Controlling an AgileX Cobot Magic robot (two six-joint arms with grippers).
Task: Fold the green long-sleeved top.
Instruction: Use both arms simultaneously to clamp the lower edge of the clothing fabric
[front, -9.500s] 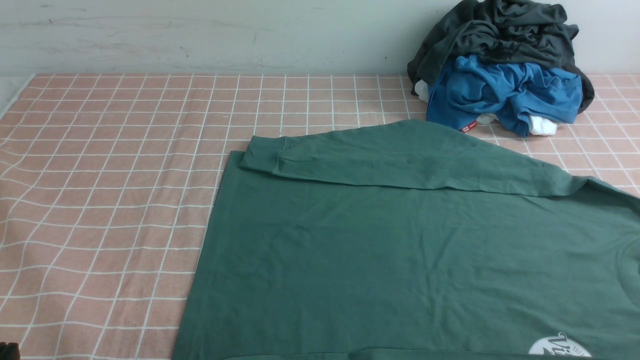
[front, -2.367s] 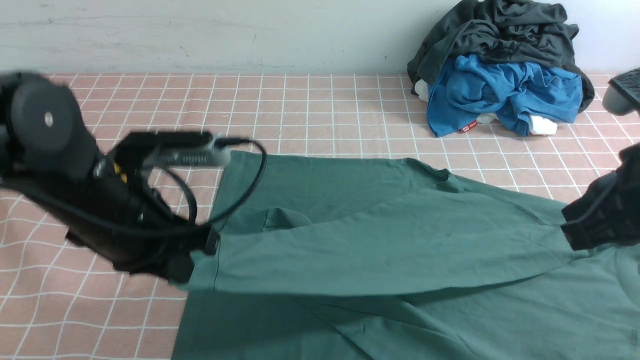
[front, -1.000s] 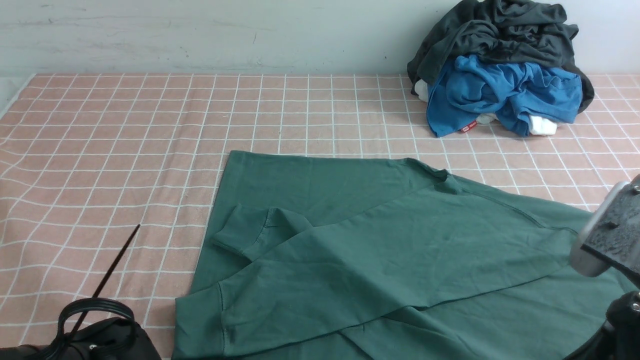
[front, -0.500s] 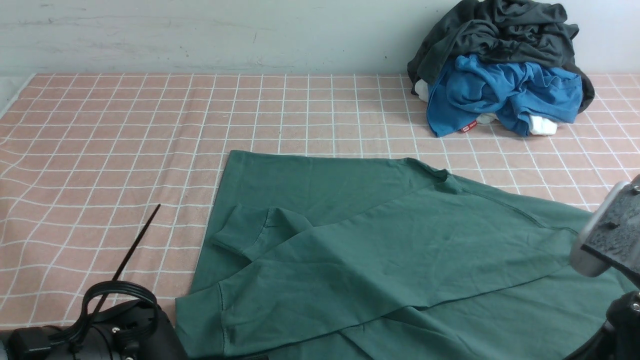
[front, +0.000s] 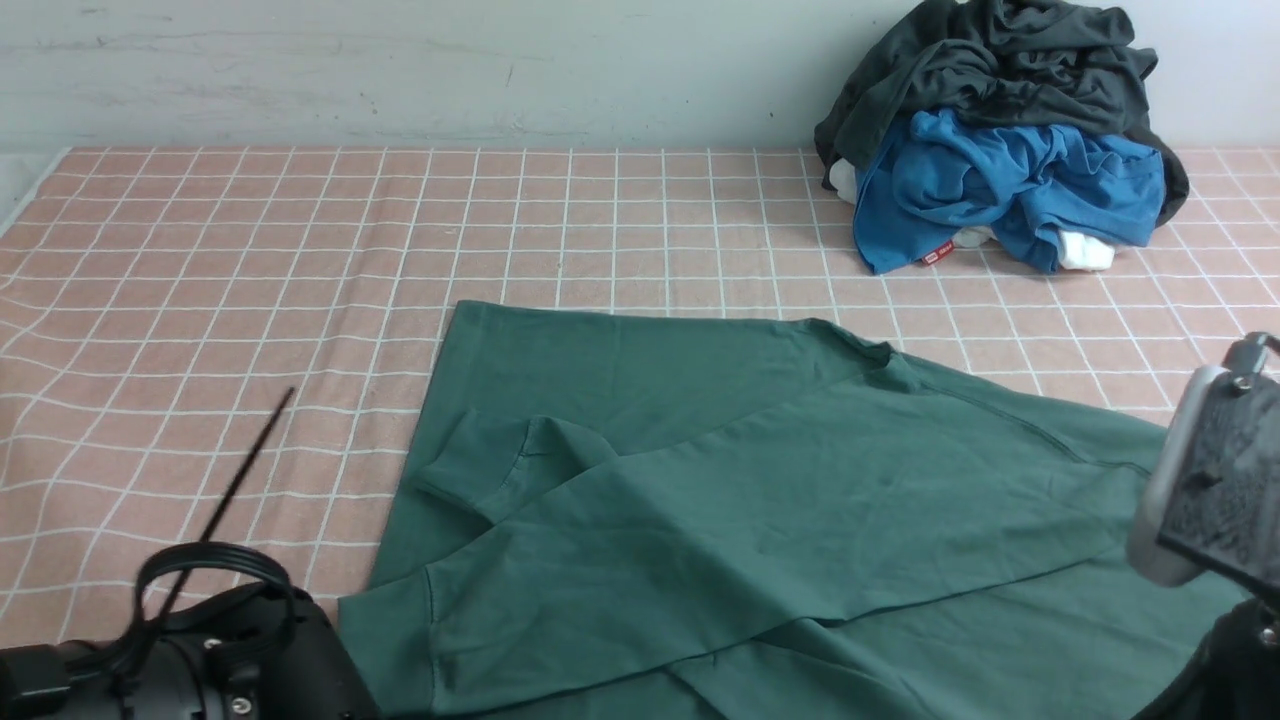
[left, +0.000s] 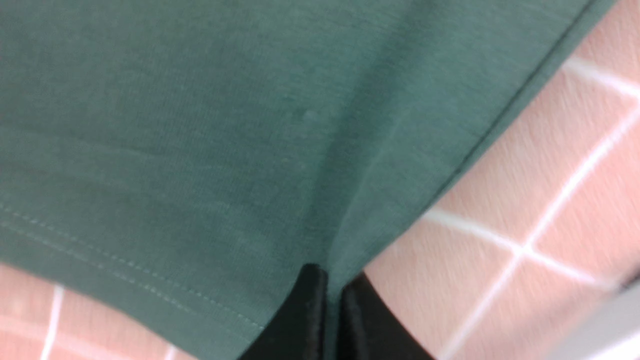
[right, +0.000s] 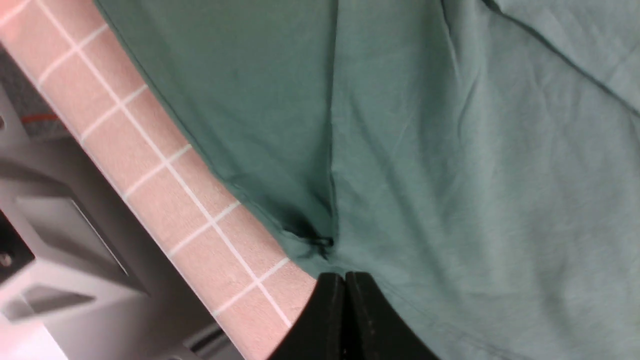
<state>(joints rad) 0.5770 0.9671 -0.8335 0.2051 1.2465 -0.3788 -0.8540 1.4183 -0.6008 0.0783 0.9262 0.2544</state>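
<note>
The green long-sleeved top (front: 760, 500) lies flat on the pink checked cloth, both sleeves folded across its body, ribbed cuffs (front: 470, 480) at its left side. Its white logo is hidden. My left gripper (left: 334, 280) is shut, and the top's near left hem corner (left: 250, 175) puckers into its fingertips. My right gripper (right: 345, 280) is shut on nothing, held well above the top. In the front view only the left arm's body (front: 220, 660) and the right arm's wrist (front: 1210, 490) show.
A pile with a charcoal-grey garment (front: 1000, 60) over a bright blue one (front: 1000, 190) sits at the back right against the wall. The pink checked cloth (front: 250, 280) covers the table. A grey frame (right: 60, 240) lies past the table's near edge.
The far sleeve has been folded over the body and let go. In the last second my left arm moved at the bottom left and the top's left corner shifted slightly left.
</note>
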